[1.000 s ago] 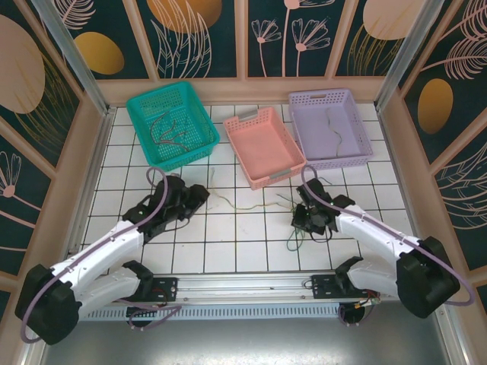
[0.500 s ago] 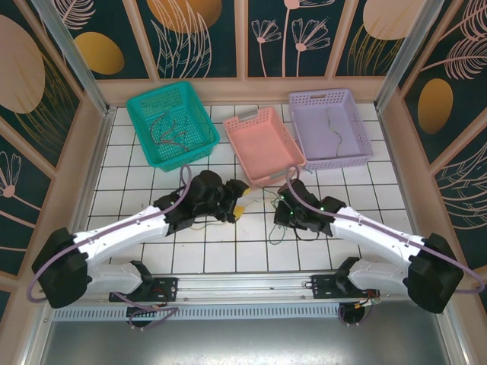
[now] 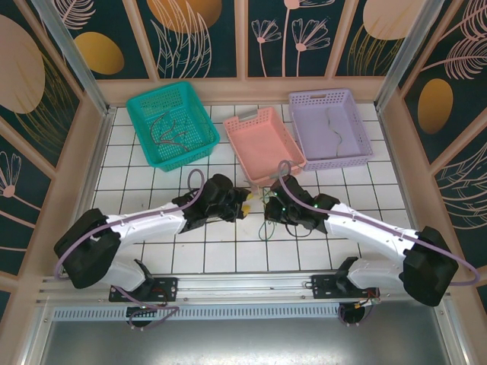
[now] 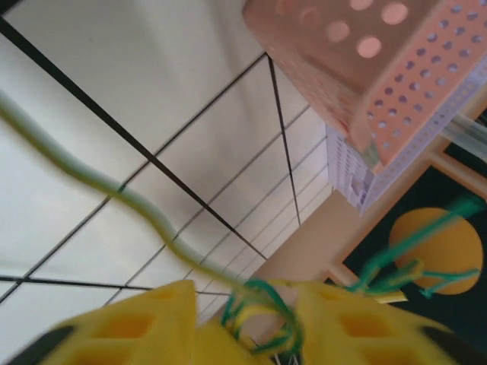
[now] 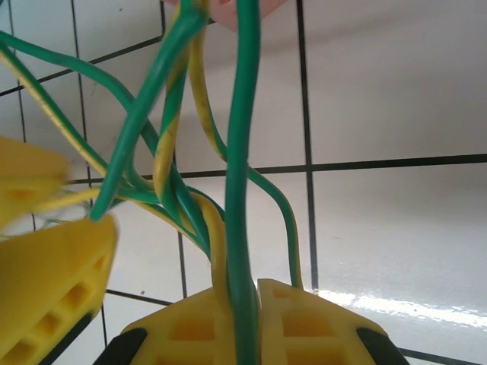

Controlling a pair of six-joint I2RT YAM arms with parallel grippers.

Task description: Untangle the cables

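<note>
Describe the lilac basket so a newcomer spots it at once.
Three baskets line the far side of the tiled table. The lilac basket is the rightmost, next to the pink basket. The teal basket holds several cables; this one holds a single dark cable.

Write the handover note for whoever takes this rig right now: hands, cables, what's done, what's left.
Right hand: shut on the green and green-yellow cables, just in front of the pink basket.
Left hand: fingers either side of a loop of the same bunch; grip unclear.
Done: several wires lie in the teal basket, and one dark wire lies in the lilac basket.
Left: the bunch between the hands is tangled. Pull it apart wire by wire.
</note>
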